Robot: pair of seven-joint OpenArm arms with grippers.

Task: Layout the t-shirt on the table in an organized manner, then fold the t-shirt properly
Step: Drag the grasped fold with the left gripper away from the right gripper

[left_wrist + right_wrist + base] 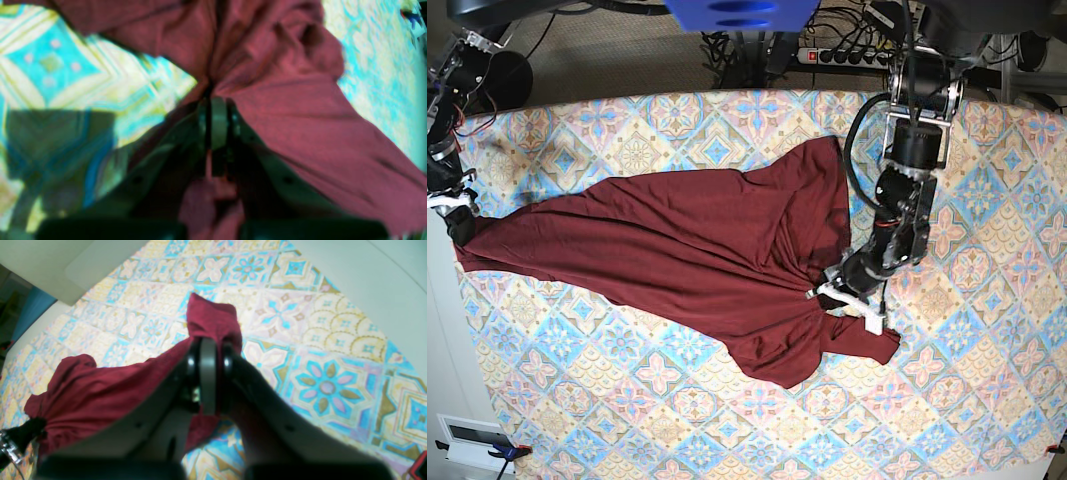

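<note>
Mostly flat maroon t-shirt (677, 240) across table (987, 390), wrinkled, stretched, left gripper (827, 293) and right gripper (457, 222) each pinching fabric

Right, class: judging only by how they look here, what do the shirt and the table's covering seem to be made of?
Shirt: probably a soft, matte knit in maroon; it drapes, wrinkles and bunches where each end effector pinches it, with no shine. Table covering: looks like a printed cloth with pastel tile patterns; it lies flat and matte, though a wipeable vinyl can't be ruled out.
</note>
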